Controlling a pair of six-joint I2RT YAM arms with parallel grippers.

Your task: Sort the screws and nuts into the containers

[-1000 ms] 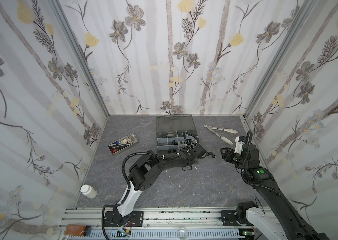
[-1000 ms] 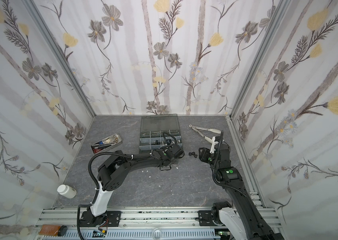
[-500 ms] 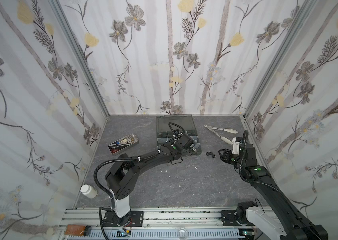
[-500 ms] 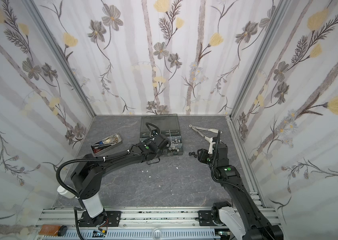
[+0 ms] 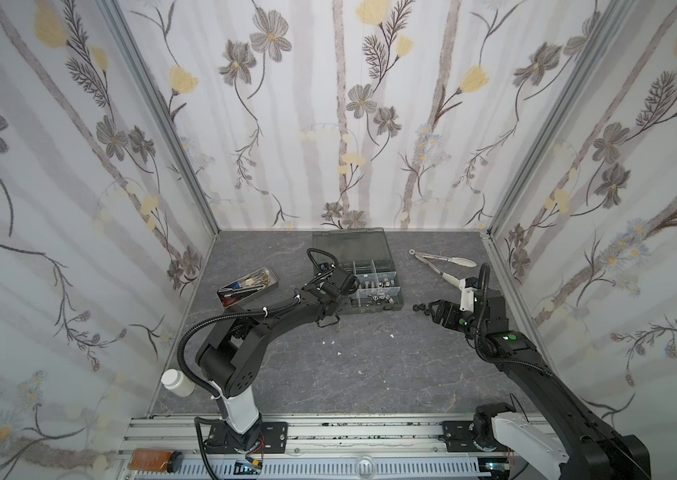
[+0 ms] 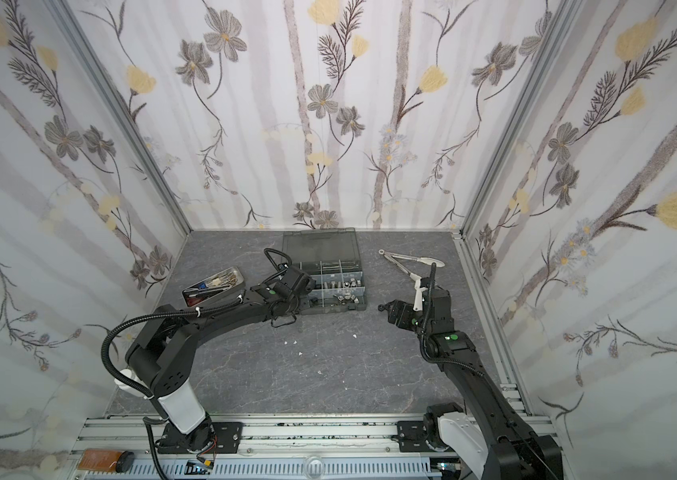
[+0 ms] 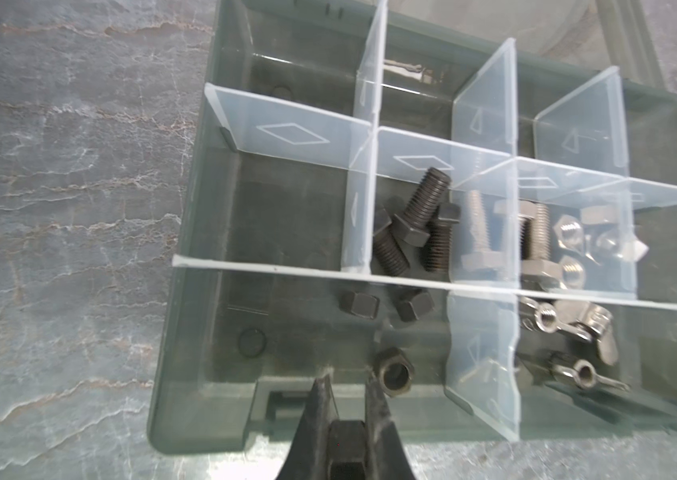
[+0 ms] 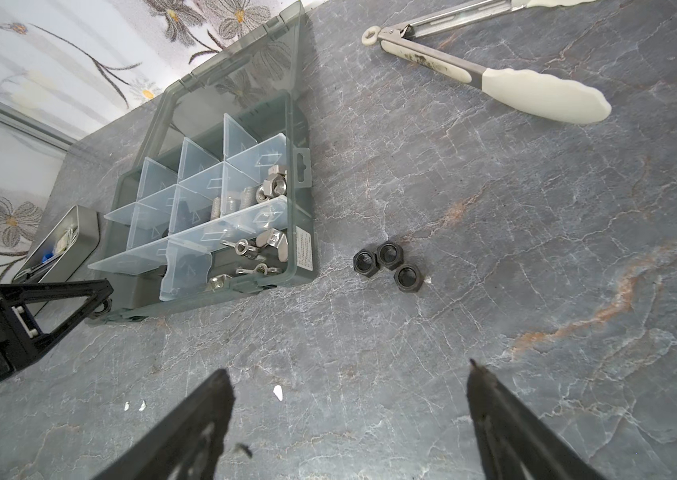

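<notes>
R gripper is hanging wide open and empty, pointing at three black nuts bunched on the tabletop. In both top views they're sitting right of centre, near the organizer box.

L gripper is hovering over the box's lower-left compartment, fingers pinched nearly together w/ a black nut between. One black nut is lying in that compartment right beside a finger.

Step in hand, I'd say: R arm is lining up a pick.

Next move is calling for dropping low and straddling one nut. They're touching, so a single clean grab is looking tricky.

Black screws, silver screws and wing nuts are sitting in separate compartments.

Tongs are lying upper right and the metal tray centre-left, both off the path. L arm is crowding the box front, which could be blocking R's drop-off.
</notes>
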